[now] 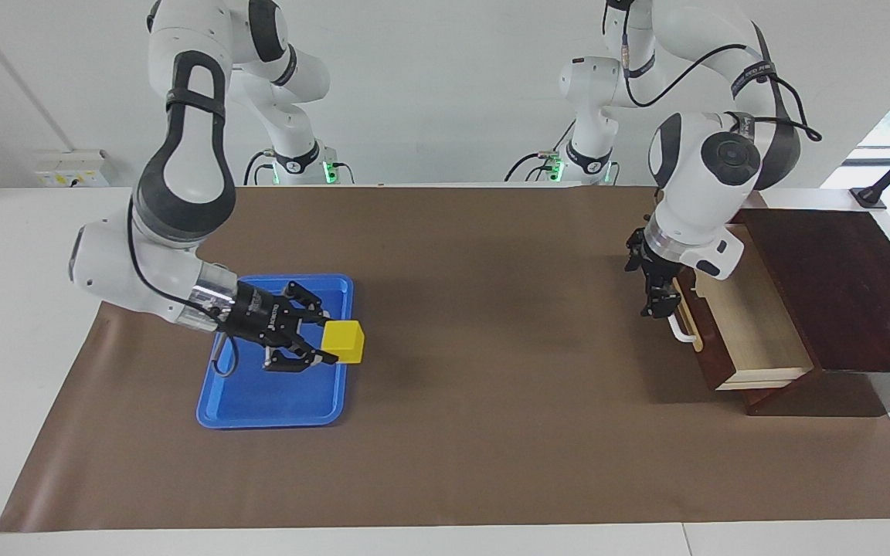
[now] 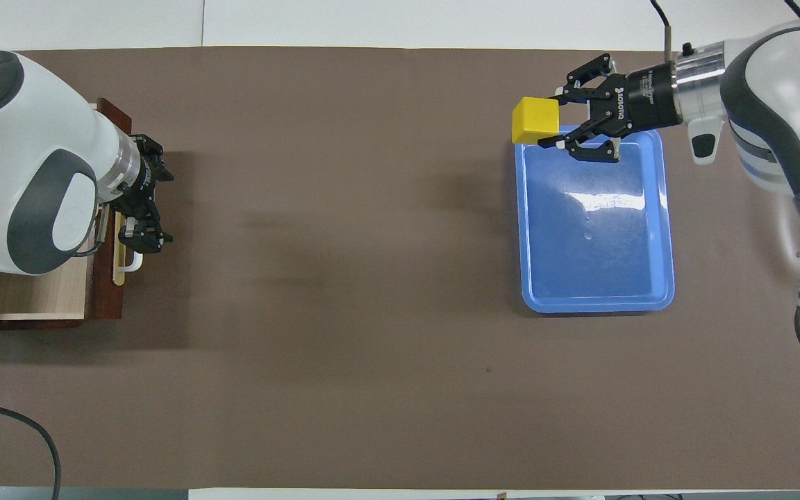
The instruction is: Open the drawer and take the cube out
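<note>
Right gripper (image 1: 327, 345) clamps cube (image 1: 344, 342); left gripper (image 1: 659, 303) — seemingly spread.

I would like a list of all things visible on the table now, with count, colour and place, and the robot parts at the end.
cube: one, yellow, held in the air over the edge of the tray.
tray: one, blue, on the mat toward the right arm's end of the table.
drawer: one, dark reddish-brown with pale wood inside, pulled open, toward the left arm's end.
handle: one, white, on the drawer front.
mat: one, brown, covering the table.
right gripper: one, black, shut on the cube.
left gripper: one, black, at the drawer handle, holding nothing.
</note>
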### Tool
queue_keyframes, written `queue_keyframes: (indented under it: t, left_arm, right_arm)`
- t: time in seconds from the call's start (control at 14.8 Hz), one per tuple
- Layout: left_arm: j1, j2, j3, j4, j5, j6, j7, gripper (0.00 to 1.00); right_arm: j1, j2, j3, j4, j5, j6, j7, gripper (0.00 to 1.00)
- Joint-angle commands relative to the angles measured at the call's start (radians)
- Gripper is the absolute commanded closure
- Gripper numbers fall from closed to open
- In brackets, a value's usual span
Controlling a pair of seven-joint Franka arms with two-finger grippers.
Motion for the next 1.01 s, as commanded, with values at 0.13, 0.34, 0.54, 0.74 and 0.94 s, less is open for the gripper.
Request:
queue_keyframes:
  t: [0.13, 0.34, 0.54, 0.74, 0.94]
  left_arm:
    - [0.081, -0.051, -0.009, -0.090, 0.000, 0.089, 0.146, 0.00]
    - [0.120, -0.050, -0.009, -0.090, 0.000, 0.107, 0.229, 0.00]
    - [0.157, -0.047, -0.009, -0.088, 0.000, 0.130, 0.276, 0.00]
    - [0.187, -0.045, -0.007, -0.088, 0.004, 0.137, 0.331, 0.00]
    - [0.226, -0.045, -0.007, -0.088, 0.008, 0.149, 0.373, 0.00]
  right_arm:
    - [-0.114, -0.029, 0.010, -0.175, -0.024, -0.026, -0.152, 1.00]
    - [-0.151, -0.024, 0.004, -0.237, -0.065, 0.005, -0.191, 1.00]
    - [-0.151, -0.047, -0.005, -0.331, -0.065, 0.068, -0.284, 1.00]
    - [-0.151, -0.055, -0.011, -0.368, -0.065, 0.083, -0.295, 1.00]
    - [-0.146, -0.073, -0.011, -0.440, -0.065, 0.147, -0.375, 1.00]
